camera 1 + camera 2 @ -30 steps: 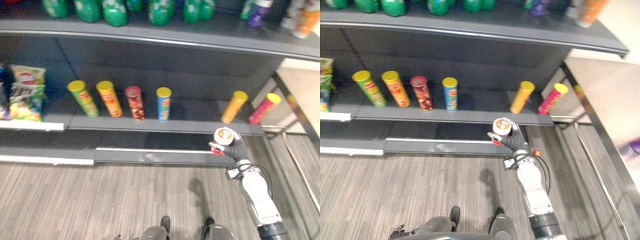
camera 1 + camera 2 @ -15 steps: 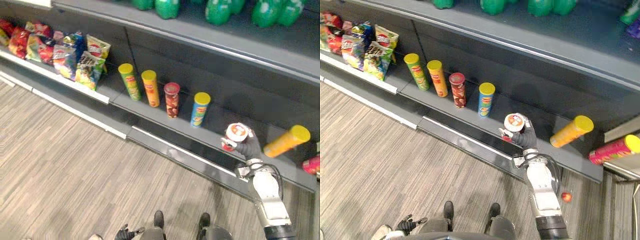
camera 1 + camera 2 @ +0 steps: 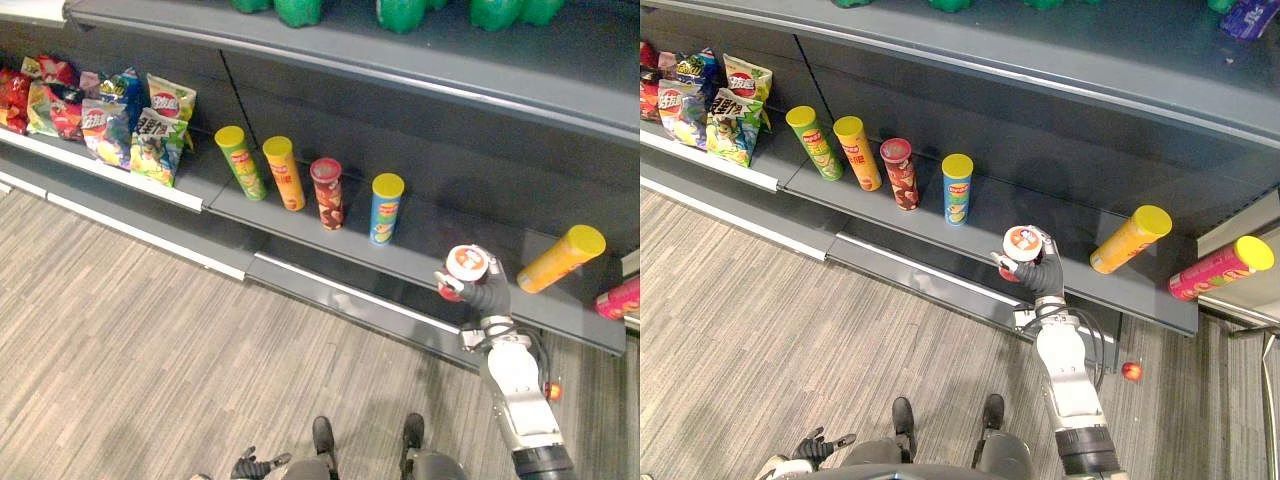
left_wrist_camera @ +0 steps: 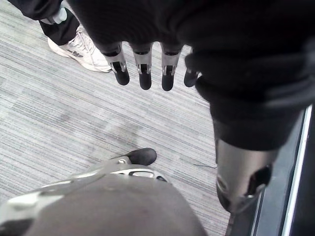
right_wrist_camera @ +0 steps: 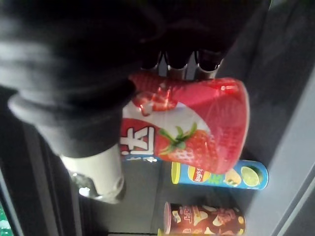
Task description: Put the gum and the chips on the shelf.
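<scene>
Snack bags (image 3: 120,115) left on the shelf (image 3: 425,238), chip cans (image 3: 327,193) centre, tilted can (image 3: 560,258) right, gum tub (image 3: 466,264) in front.

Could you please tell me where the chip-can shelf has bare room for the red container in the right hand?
The widest bare stretch of the shelf lies between the blue can and the tilted orange can, just beyond the right hand holding the red container. Left of the blue can it is crowded: upright cans close together, then snack bags.

Dark grey shelving (image 3: 450,70) (white-edged at the left) stands on a grey wood-grain plank floor (image 3: 150,330).
</scene>
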Controlling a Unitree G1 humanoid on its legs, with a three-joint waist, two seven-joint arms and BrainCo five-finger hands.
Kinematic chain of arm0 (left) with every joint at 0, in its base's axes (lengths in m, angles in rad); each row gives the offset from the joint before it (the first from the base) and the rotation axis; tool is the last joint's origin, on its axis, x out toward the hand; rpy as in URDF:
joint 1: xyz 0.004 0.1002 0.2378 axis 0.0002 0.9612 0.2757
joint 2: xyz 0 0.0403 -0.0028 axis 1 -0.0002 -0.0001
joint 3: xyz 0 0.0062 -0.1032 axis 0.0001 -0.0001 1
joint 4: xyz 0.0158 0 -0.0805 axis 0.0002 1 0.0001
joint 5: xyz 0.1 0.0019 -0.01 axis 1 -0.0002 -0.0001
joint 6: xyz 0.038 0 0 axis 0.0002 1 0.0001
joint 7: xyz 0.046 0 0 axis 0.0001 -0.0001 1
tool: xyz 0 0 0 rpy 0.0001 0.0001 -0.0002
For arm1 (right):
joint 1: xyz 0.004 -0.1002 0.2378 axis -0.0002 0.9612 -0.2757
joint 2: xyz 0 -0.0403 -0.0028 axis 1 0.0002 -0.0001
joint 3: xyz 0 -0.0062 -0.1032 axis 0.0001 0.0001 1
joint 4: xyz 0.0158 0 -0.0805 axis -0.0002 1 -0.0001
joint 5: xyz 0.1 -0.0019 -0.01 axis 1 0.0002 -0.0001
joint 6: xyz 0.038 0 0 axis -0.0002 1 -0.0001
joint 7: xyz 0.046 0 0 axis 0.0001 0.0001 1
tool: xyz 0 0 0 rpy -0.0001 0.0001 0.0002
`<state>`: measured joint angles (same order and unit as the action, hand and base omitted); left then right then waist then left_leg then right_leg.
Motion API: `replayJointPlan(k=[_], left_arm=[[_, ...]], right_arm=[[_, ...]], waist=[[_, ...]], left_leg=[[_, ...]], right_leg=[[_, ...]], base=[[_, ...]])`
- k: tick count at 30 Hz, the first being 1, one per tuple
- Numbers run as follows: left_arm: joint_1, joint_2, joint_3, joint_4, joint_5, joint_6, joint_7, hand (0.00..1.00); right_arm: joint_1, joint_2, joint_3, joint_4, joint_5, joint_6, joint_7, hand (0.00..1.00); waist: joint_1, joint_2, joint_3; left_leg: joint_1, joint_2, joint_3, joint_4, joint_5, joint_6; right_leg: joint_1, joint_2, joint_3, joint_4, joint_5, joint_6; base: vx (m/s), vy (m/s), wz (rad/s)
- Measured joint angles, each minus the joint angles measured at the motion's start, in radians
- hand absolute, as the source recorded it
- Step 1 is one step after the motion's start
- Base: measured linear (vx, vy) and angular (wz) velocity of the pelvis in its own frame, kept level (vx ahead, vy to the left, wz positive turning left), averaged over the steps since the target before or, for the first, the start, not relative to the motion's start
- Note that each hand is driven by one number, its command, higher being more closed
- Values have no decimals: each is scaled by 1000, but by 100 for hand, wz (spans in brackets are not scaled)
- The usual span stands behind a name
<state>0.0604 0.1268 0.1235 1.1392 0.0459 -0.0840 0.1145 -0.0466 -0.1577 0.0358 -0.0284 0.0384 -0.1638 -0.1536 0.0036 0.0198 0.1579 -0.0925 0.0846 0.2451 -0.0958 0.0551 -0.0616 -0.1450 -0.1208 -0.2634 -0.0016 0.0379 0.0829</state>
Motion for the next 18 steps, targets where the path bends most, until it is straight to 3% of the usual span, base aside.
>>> replayJointPlan(k=[4, 8, 18], left_arm=[[-2, -3, 1, -6, 0, 0, 6, 0], [-6, -3, 7, 0, 8, 1, 9, 0], [15, 3, 81, 46, 20, 8, -13, 0]], right_arm=[[-37, -1, -2, -34, 1, 9, -11, 100], [-48, -26, -33, -174, 8, 9, -1, 100], [-107, -237, -140, -306, 131, 3, 73, 100]], waist=[[2, 0, 0], [-2, -3, -1], [-51, -34, -34]], left_leg=[[9, 1, 33, 1, -1, -2], [37, 7, 84, 1, -7, -9], [123, 24, 254, -7, -42, -25]], right_leg=[[-8, 7, 45, -12, 17, -7], [-7, 19, 103, -20, 35, -11], [-12, 65, 280, -31, 52, -4]], base=[[53, 0, -28], [17, -11, -43], [-43, -26, -53]])
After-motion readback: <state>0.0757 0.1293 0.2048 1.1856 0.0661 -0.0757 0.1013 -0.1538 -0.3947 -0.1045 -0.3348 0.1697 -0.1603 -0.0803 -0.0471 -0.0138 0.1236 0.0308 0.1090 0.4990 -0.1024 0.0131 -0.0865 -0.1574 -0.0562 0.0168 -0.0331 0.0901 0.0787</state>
